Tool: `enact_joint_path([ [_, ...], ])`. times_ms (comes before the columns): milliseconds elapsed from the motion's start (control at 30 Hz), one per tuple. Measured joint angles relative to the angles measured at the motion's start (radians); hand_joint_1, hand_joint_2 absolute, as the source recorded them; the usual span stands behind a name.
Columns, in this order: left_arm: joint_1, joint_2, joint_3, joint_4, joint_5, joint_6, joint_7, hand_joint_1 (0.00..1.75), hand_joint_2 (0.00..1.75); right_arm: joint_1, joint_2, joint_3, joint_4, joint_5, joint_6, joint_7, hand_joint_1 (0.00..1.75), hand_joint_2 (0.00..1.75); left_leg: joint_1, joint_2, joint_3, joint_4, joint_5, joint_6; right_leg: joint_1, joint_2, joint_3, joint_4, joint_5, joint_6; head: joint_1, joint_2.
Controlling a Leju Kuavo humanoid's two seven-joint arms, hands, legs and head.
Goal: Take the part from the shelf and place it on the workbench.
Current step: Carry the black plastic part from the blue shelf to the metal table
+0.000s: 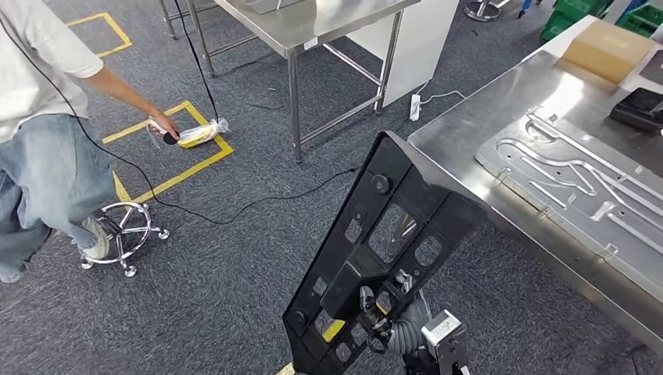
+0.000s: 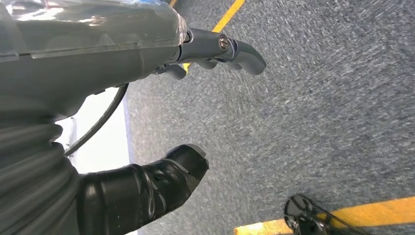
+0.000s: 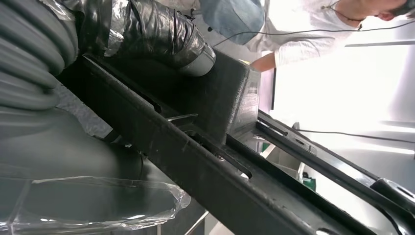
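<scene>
Part (image 1: 383, 250), a black perforated panel, stood tilted at lower centre of the head view, gripped by the right hand (image 1: 391, 332), its top corner near the steel worktop (image 1: 469, 129). Left hand (image 2: 147, 122) hung with fingers (image 2: 235, 49) spread, holding nothing.

No legible text, label, brand, number or sign found in any view. The black part (image 1: 383, 250), the steel bench (image 1: 469, 133) with its pressed metal panel (image 1: 578, 187), and the cardboard box (image 1: 608, 48) at 2 o'clock carry no readable marking. The yellow floor lines (image 1: 184, 168) at 10 o'clock are plain tape without lettering. Both wrist views are too close or overexposed to show any print.
</scene>
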Motion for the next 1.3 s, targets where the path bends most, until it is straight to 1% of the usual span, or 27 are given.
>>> enact_joint_path([
  [33,0.003,0.000,0.000,0.000,-0.001,0.000,-0.001,0.00,1.75,0.000,0.000,0.000,-0.001,0.000,0.000,0.000,1.75,1.75,-0.001,0.012,0.000,-0.001,0.000,0.004,0.000,-0.027,-0.029,0.059,-0.031,0.005,0.001,0.000],
  [67,0.005,0.001,0.000,0.000,-0.001,0.000,-0.001,0.00,1.75,0.001,-0.001,0.000,-0.001,0.000,0.000,0.000,1.75,1.75,-0.002,0.025,0.000,-0.001,-0.002,0.006,-0.003,-0.039,-0.062,0.126,-0.060,0.009,0.001,0.000],
  [100,0.006,0.001,0.000,0.000,-0.001,0.000,-0.002,0.00,1.75,0.002,-0.002,0.000,-0.001,0.000,0.000,0.000,1.75,1.75,-0.003,0.038,0.000,-0.001,-0.003,0.007,-0.005,-0.044,-0.089,0.179,-0.078,0.012,0.001,0.000],
  [133,0.006,0.001,0.000,0.000,-0.002,0.000,-0.002,0.00,1.75,0.003,-0.003,0.000,-0.001,0.000,0.000,0.000,1.75,1.75,-0.003,0.050,0.001,-0.001,-0.005,0.007,-0.007,-0.046,-0.102,0.203,-0.077,0.013,0.001,0.000],
  [167,0.006,0.001,0.000,0.000,-0.002,0.000,-0.003,0.00,1.75,0.004,-0.004,0.000,-0.001,0.000,0.000,0.001,1.75,1.75,-0.004,0.062,0.003,-0.001,-0.007,0.006,-0.008,-0.048,-0.095,0.188,-0.058,0.012,0.001,0.000],
  [200,0.006,0.001,0.000,0.000,-0.003,-0.001,-0.003,0.00,1.75,0.005,-0.004,-0.001,-0.001,0.000,0.001,0.001,1.75,1.75,-0.004,0.073,0.007,-0.001,-0.010,0.004,-0.008,-0.055,-0.066,0.132,-0.024,0.009,0.001,0.000],
  [267,0.005,0.001,0.000,0.000,-0.006,-0.002,-0.004,0.00,1.75,0.005,-0.005,-0.001,-0.002,0.000,0.003,0.002,1.75,1.75,-0.006,0.093,0.017,-0.001,-0.016,-0.002,0.000,-0.091,0.007,-0.009,0.032,-0.003,0.001,0.000],
  [333,0.004,0.001,0.000,0.000,-0.010,-0.003,-0.004,0.00,1.75,0.005,-0.005,-0.002,-0.005,-0.001,0.004,0.003,1.75,1.75,-0.009,0.111,0.024,-0.004,-0.021,-0.011,0.010,-0.113,0.039,-0.076,0.046,-0.015,0.001,0.000],
  [400,0.001,0.001,0.000,0.000,-0.011,-0.003,-0.004,0.00,1.75,0.006,-0.006,-0.003,-0.007,-0.001,0.006,0.003,1.75,1.75,-0.010,0.128,0.032,-0.010,-0.023,-0.021,0.013,-0.095,0.039,-0.082,0.047,-0.023,0.001,0.000],
  [467,-0.001,0.001,0.000,0.000,-0.013,-0.004,-0.006,0.00,1.75,0.008,-0.006,-0.004,-0.008,-0.002,0.008,0.003,1.75,1.75,-0.009,0.105,0.033,0.005,-0.041,-0.030,0.006,-0.075,0.047,-0.096,0.053,-0.034,0.000,0.000],
  [500,-0.001,0.001,0.000,0.000,-0.013,-0.004,-0.007,0.00,1.75,0.008,-0.006,-0.005,-0.010,-0.003,0.010,0.003,1.75,1.75,-0.008,0.079,0.020,0.038,-0.063,-0.033,0.002,-0.065,0.051,-0.102,0.056,-0.040,0.000,0.000],
  [567,0.002,0.001,0.000,0.000,-0.013,-0.005,-0.008,0.00,1.75,0.008,-0.006,-0.005,-0.010,-0.004,0.016,0.004,1.75,1.75,-0.005,0.032,-0.039,0.161,-0.126,-0.036,0.000,-0.045,0.053,-0.106,0.057,-0.047,0.000,0.000],
  [600,0.004,0.002,0.000,0.000,-0.013,-0.005,-0.008,0.00,1.75,0.009,-0.006,-0.006,-0.010,-0.004,0.017,0.004,1.75,1.75,-0.005,0.024,-0.072,0.223,-0.148,-0.037,0.000,-0.032,0.053,-0.105,0.056,-0.049,0.000,0.000],
  [633,0.006,0.002,0.000,0.000,-0.014,-0.006,-0.008,0.00,1.75,0.010,-0.006,-0.006,-0.010,-0.004,0.019,0.004,1.75,1.75,-0.005,0.021,-0.094,0.261,-0.153,-0.038,0.001,-0.019,0.053,-0.103,0.055,-0.049,0.000,0.000],
  [667,0.007,0.002,0.000,0.000,-0.015,-0.007,-0.008,0.00,1.75,0.011,-0.006,-0.006,-0.010,-0.004,0.019,0.005,1.75,1.75,-0.005,0.020,-0.100,0.263,-0.137,-0.039,0.001,-0.004,0.054,-0.101,0.054,-0.049,0.000,0.000],
  [700,0.008,0.002,0.000,0.000,-0.016,-0.008,-0.008,0.00,1.75,0.011,-0.006,-0.006,-0.010,-0.004,0.019,0.005,1.75,1.75,-0.004,0.017,-0.087,0.225,-0.103,-0.039,0.000,0.011,0.054,-0.097,0.053,-0.047,0.000,0.000],
  [733,0.009,0.002,0.000,0.000,-0.018,-0.009,-0.008,0.00,1.75,0.012,-0.006,-0.006,-0.011,-0.004,0.019,0.005,1.75,1.75,-0.003,0.006,-0.062,0.160,-0.061,-0.038,-0.001,0.026,0.054,-0.091,0.050,-0.044,0.000,0.000],
  [800,0.009,0.002,0.000,0.000,-0.019,-0.011,-0.009,0.00,1.75,0.012,-0.006,-0.006,-0.011,-0.005,0.020,0.005,1.75,1.75,0.000,-0.032,-0.017,0.048,-0.011,-0.034,0.000,0.051,0.048,-0.078,0.043,-0.034,0.000,0.000],
  [867,0.007,0.002,0.000,0.000,-0.019,-0.012,-0.009,0.00,1.75,0.013,-0.007,-0.007,-0.012,-0.008,0.021,0.005,1.75,1.75,-0.002,-0.048,-0.005,0.017,-0.009,-0.027,0.001,0.070,0.039,-0.071,0.043,-0.024,0.000,0.000],
  [933,0.002,0.001,0.000,0.000,-0.019,-0.013,-0.010,0.00,1.75,0.016,-0.007,-0.009,-0.012,-0.011,0.023,0.005,1.75,1.75,-0.002,-0.027,-0.003,0.012,-0.004,-0.016,-0.002,0.080,0.034,-0.071,0.046,-0.013,0.000,0.000],
  [1000,0.000,-0.001,0.000,0.000,-0.020,-0.014,-0.009,0.00,1.75,0.017,-0.008,-0.012,-0.015,-0.012,0.025,0.005,1.75,1.75,0.000,-0.003,0.002,0.003,0.001,-0.002,0.001,0.031,0.015,-0.033,0.022,-0.003,0.001,0.000],
  [1067,0.005,-0.002,0.000,0.000,-0.020,-0.015,-0.009,0.00,1.75,0.017,-0.008,-0.014,-0.017,-0.013,0.027,0.005,1.75,1.75,-0.001,0.023,0.004,0.000,0.001,0.008,0.000,-0.032,-0.038,0.076,-0.034,0.006,0.002,0.000],
  [1133,0.007,-0.002,0.000,0.000,-0.020,-0.015,-0.009,0.00,1.75,0.019,-0.009,-0.016,-0.017,-0.013,0.030,0.005,1.75,1.75,-0.003,0.048,0.005,0.000,-0.003,0.011,-0.007,-0.045,-0.094,0.184,-0.071,0.012,0.001,0.000],
  [1167,0.008,-0.002,0.000,0.000,-0.020,-0.016,-0.009,0.00,1.75,0.020,-0.010,-0.016,-0.017,-0.013,0.031,0.006,1.75,1.75,-0.004,0.060,0.006,0.000,-0.005,0.011,-0.009,-0.047,-0.103,0.198,-0.066,0.014,0.001,0.000],
  [1200,0.007,-0.002,0.000,0.000,-0.020,-0.016,-0.009,0.00,1.75,0.020,-0.010,-0.017,-0.017,-0.013,0.032,0.006,1.75,1.75,-0.004,0.072,0.010,0.000,-0.008,0.009,-0.011,-0.050,-0.090,0.170,-0.040,0.015,0.002,0.000],
  [1233,0.007,-0.002,0.000,0.000,-0.020,-0.016,-0.009,0.00,1.75,0.020,-0.011,-0.017,-0.017,-0.013,0.033,0.006,1.75,1.75,-0.004,0.083,0.015,0.000,-0.011,0.006,-0.011,-0.060,-0.058,0.108,-0.004,0.012,0.002,0.000],
  [1300,0.006,-0.004,0.000,0.000,-0.020,-0.016,-0.009,0.00,1.75,0.019,-0.012,-0.017,-0.018,-0.013,0.035,0.006,1.75,1.75,-0.006,0.103,0.025,-0.001,-0.019,-0.001,-0.001,-0.103,0.011,-0.026,0.045,0.001,0.001,0.000],
])
